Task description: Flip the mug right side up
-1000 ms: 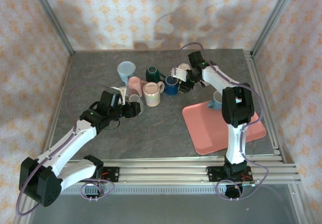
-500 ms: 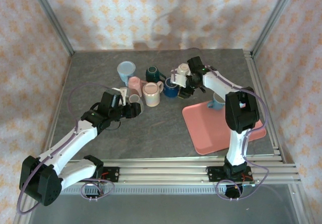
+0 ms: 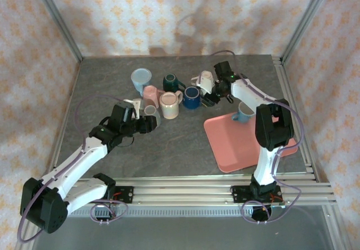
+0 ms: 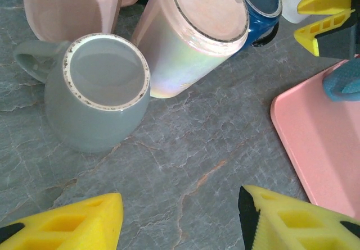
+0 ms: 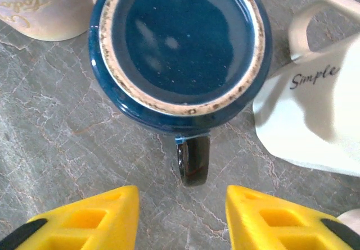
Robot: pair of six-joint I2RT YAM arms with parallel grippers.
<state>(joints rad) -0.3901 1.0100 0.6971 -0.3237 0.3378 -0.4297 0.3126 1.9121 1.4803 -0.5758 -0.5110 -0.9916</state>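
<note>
Upside-down blue mug sits base-up on the worktop, its handle pointing straight back at the right arm's fingers, which stand apart just short of it. The left arm's fingers, also apart, hover near a grey mug.

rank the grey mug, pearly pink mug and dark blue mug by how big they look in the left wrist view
1. pearly pink mug and grey mug: about alike, and the grey one sits nearer the camera, so no ranking.
2. dark blue mug: smallest, though farther off and partly hidden behind the pearly one.
</note>
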